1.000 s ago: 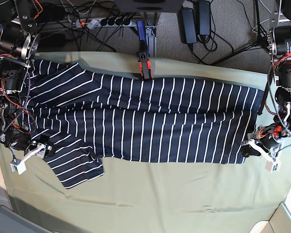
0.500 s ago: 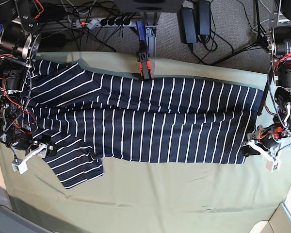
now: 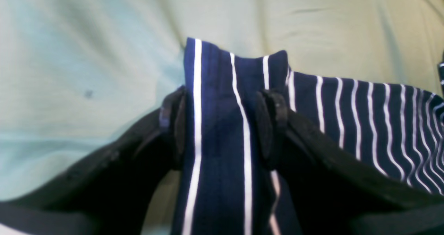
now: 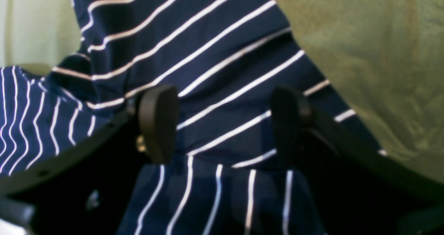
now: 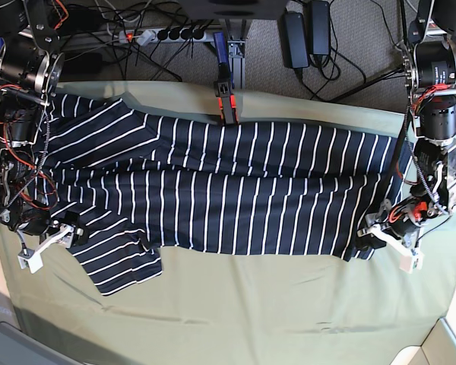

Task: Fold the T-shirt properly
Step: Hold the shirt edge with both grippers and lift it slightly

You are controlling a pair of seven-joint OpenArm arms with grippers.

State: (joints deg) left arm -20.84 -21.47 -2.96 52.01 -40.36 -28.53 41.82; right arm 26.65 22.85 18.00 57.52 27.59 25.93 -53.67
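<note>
T-shirt (image 5: 228,182) lies lengthwise on olive-covered bench (image 5: 251,312) | left end effector (image 3: 222,118) part open around hem corner, has moved inward | right end effector (image 4: 223,124) open astride sleeve | crosswise fold apparently starting

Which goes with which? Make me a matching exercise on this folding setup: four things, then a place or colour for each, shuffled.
Things:
1. left gripper
2. right gripper
3. T-shirt
4. cloth

Descriptions:
A. plain olive green, spread under everything
B. at the sleeve end of the shirt
C. navy with thin white stripes
D. at the hem corner, with fabric between its pads

Pairs: 1-D, 2-B, 3-C, 4-A
</note>
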